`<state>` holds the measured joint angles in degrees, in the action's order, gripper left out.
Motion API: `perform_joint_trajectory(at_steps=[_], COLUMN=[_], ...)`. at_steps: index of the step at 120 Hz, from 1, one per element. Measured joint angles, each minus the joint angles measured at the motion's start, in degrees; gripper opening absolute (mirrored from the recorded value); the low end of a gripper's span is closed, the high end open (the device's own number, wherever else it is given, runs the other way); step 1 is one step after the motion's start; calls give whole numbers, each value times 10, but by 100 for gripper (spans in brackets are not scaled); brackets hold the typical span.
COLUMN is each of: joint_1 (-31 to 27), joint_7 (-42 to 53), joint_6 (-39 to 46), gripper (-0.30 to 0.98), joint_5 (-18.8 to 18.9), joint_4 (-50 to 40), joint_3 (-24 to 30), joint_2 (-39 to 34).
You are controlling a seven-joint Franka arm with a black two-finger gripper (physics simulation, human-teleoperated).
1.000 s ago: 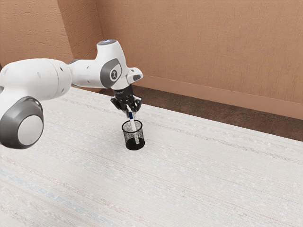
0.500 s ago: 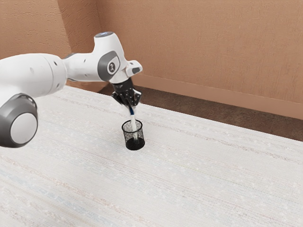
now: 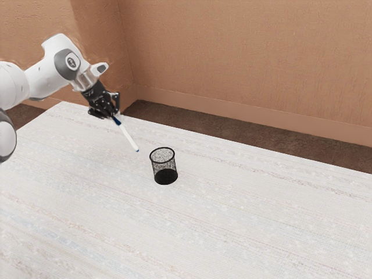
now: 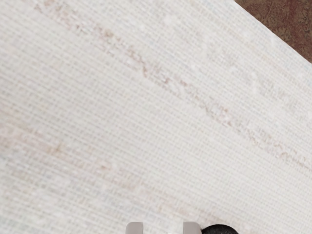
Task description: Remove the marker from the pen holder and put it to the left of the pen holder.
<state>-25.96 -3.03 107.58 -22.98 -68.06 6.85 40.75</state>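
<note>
One tilted gripper (image 3: pixel 115 118) — marker (image 3: pixel 128 136) held slanting down.

exterior view: claw (image 3: pixel 115 117) grips white marker (image 3: pixel 128 137) by its dark blue upper end. marker slants, lower tip toward the view's right, apart from pen holder (image 3: pixel 165 176). holder black mesh, upright on pale, streaked desk (image 3: pixel 232 226).
</note>
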Motion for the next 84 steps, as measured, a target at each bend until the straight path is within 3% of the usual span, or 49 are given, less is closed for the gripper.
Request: perform_joint_trajectory(at_steps=[8,20,29,37,53,63,73,84], joint_1=[-55,-92,-101,-101,-102,-85,5,189], joint_7=[0,0,1,2,3,5,13,20], joint_6=[-43,-82,-93,-98,-104,-109,-129,-160], gripper=[-7,-4,7,23,44,52,58,61], joint_5=[-56,-129,-159,-160,-118,-49,35,84], joint_4=[21,28,28,23,11,8,-40,-131], joint_3=[27,36,35,33,32,33,32,-78], joint_2=[58,97,110,116,123,99,-63,-273])
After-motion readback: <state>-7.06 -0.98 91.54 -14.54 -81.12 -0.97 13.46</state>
